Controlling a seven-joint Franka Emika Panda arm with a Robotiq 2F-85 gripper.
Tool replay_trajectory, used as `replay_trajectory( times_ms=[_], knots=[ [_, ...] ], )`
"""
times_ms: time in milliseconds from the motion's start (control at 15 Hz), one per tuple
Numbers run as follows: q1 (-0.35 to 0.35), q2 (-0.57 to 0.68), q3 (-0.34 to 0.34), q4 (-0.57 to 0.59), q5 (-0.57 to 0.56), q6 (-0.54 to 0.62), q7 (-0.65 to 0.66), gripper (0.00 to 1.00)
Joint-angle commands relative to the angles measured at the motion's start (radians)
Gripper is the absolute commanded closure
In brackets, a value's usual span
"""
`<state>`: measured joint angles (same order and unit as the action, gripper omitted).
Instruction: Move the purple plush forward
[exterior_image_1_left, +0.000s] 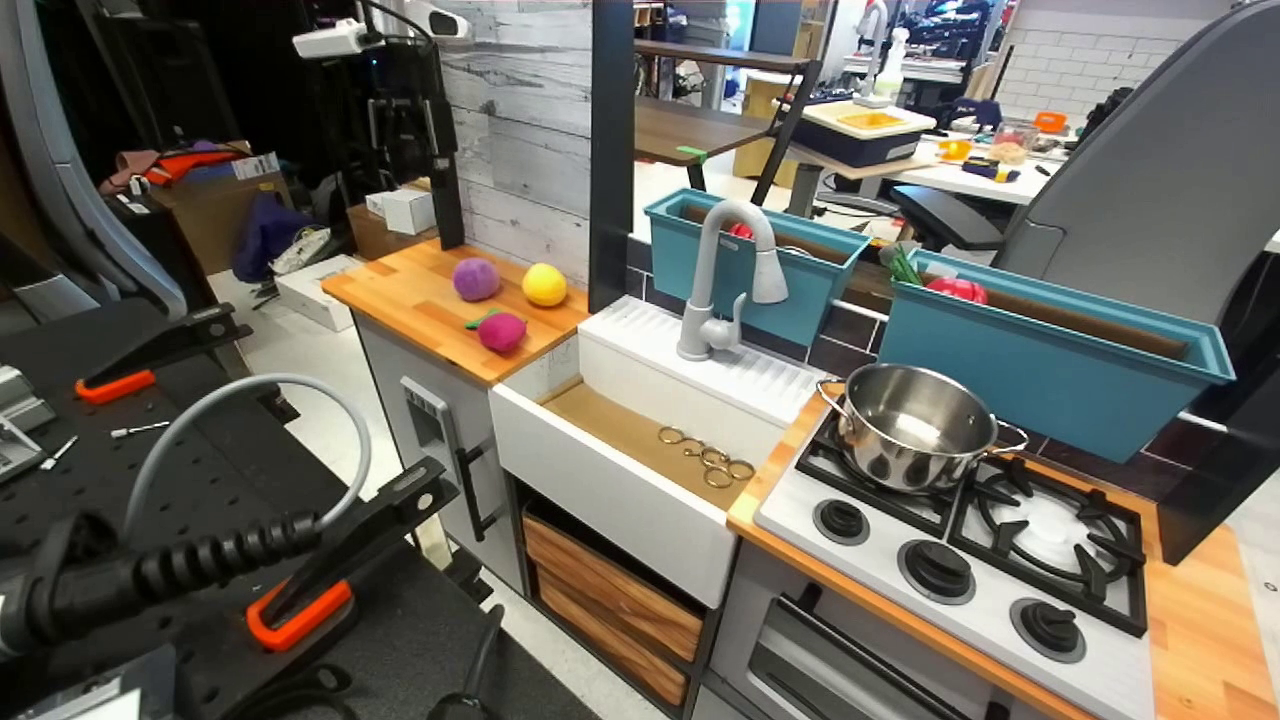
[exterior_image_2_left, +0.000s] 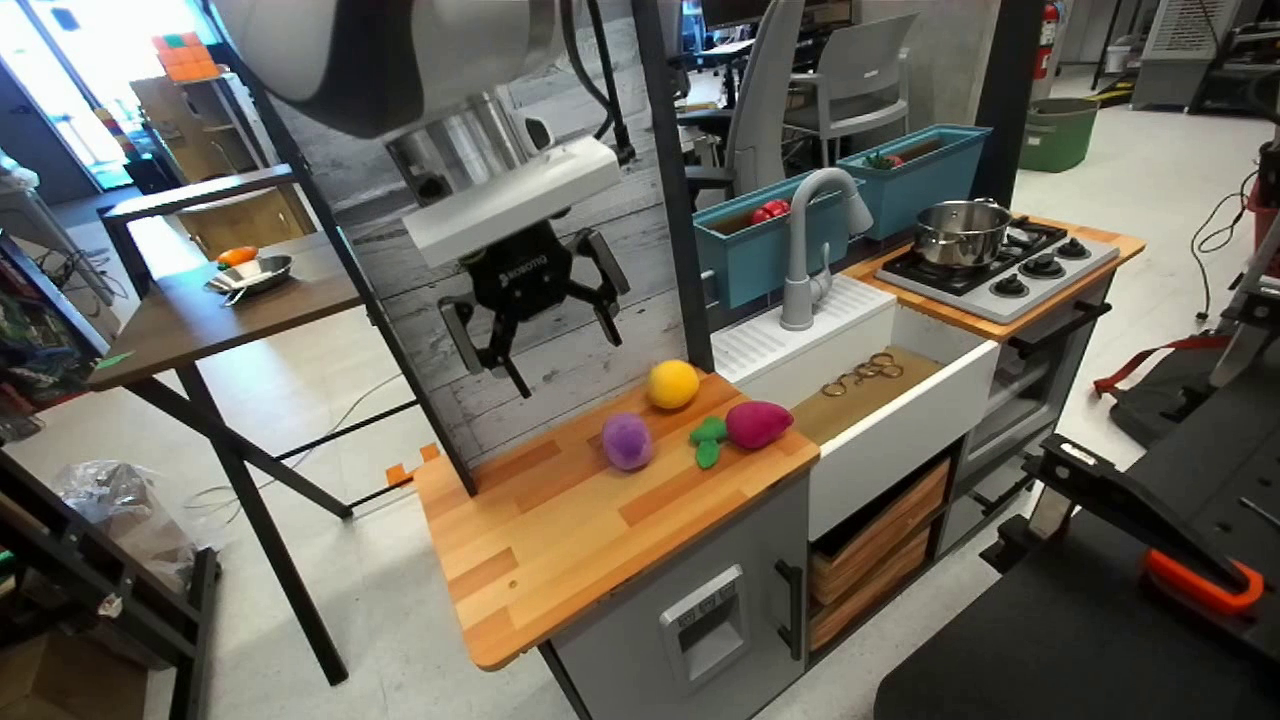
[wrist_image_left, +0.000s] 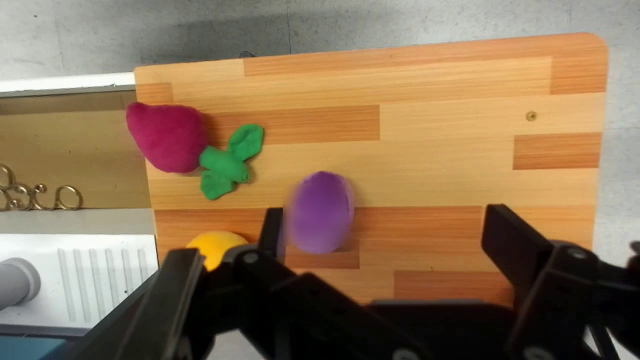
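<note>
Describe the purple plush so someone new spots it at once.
Find the sink, then the wooden counter on its side away from the stove. The purple plush lies there, small and roundish. It is farther from the sink than the yellow toy and the leafy pink toy, and alone is purple.

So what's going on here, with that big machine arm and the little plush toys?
A robot arm holds its pincer open and empty above a wooden countertop. Its job is to move the purple plush forward, but that toy rests on the wood, not yet gripped. Nearby lie a yellow round toy and a pink-red beet-like plush, neither of them being touched.
</note>
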<state>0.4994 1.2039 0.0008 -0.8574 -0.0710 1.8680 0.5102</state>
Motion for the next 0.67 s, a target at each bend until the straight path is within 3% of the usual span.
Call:
replay_trajectory(
  times_ms=[0, 333, 467, 533, 600],
  knots=[
    [-0.008, -0.170, 0.021, -0.242, 0.017, 0.083, -0.003, 0.00],
    [-0.022, -0.324, 0.052, -0.477, 0.032, 0.141, -0.017, 0.00],
    [-0.048, -0.390, 0.085, -0.576, 0.060, 0.044, -0.097, 0.00],
    [-0.017, -0.281, 0.057, -0.421, 0.020, 0.065, -0.034, 0.00],
    [-0.027, -0.310, 0.069, -0.467, 0.030, 0.049, -0.053, 0.00]
  ],
)
